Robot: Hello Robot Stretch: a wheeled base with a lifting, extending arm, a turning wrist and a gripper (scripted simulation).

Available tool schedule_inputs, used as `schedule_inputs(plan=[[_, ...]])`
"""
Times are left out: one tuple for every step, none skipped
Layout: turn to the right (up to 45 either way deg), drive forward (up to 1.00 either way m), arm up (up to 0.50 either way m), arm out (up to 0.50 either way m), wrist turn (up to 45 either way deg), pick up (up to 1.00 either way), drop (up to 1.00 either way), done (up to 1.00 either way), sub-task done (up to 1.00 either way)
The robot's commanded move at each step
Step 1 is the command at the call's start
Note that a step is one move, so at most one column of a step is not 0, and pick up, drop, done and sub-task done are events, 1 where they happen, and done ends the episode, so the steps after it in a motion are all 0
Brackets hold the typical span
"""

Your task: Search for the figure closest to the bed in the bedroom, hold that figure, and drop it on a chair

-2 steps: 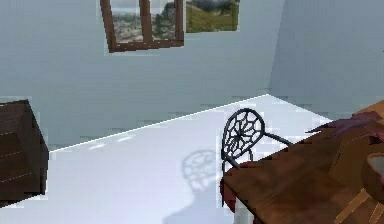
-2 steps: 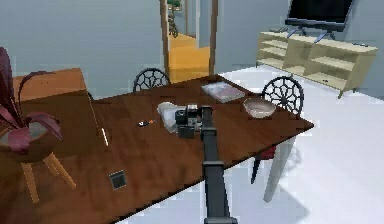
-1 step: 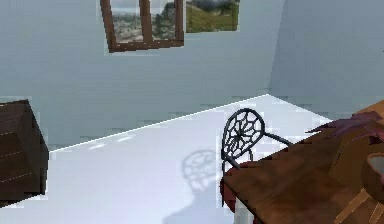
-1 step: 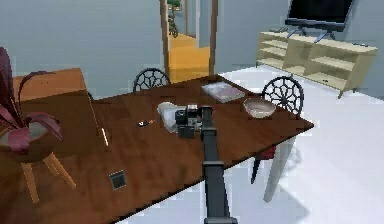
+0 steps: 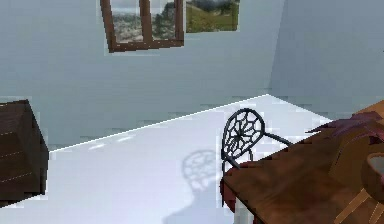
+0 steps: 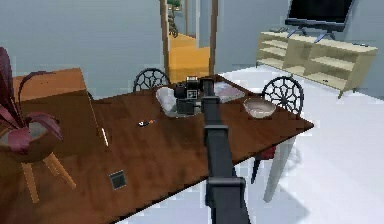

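Note:
My arm [image 6: 218, 150] reaches out over a brown wooden table [image 6: 150, 150] in the arm side view. The gripper [image 6: 184, 93] is at its far end, above a pale plate [image 6: 168, 101] on the tabletop, so I cannot tell whether it holds anything. Black wire-back chairs stand at the table's far side [image 6: 150, 77] and at its right end [image 6: 283, 92]. In the forward view one such chair [image 5: 243, 135] stands against the table's corner [image 5: 300, 185].
On the table are a bowl [image 6: 259, 108], a potted red-leaved plant [image 6: 28, 130], a thin stick [image 6: 100, 128] and a small dark square [image 6: 118, 180]. A doorway [image 6: 190, 40] and a TV on a cream shelf unit [image 6: 310, 50] lie beyond. A dark dresser [image 5: 20, 150] stands left; pale floor [image 5: 140, 170] is free.

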Motion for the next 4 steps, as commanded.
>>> schedule_inputs(plan=[[0.0, 0.0, 0.1, 0.0, 0.0, 0.0, 0.0, 0.0, 0.0], [0.0, 0.0, 0.0, 0.0, -45.0, 0.0, 0.0, 0.0, 0.0], [0.0, 0.0, 0.0, 0.0, -45.0, 0.0, 0.0, 0.0, 0.0], [0.0, 0.0, 0.0, 0.0, -45.0, 0.0, 0.0, 0.0, 0.0]])
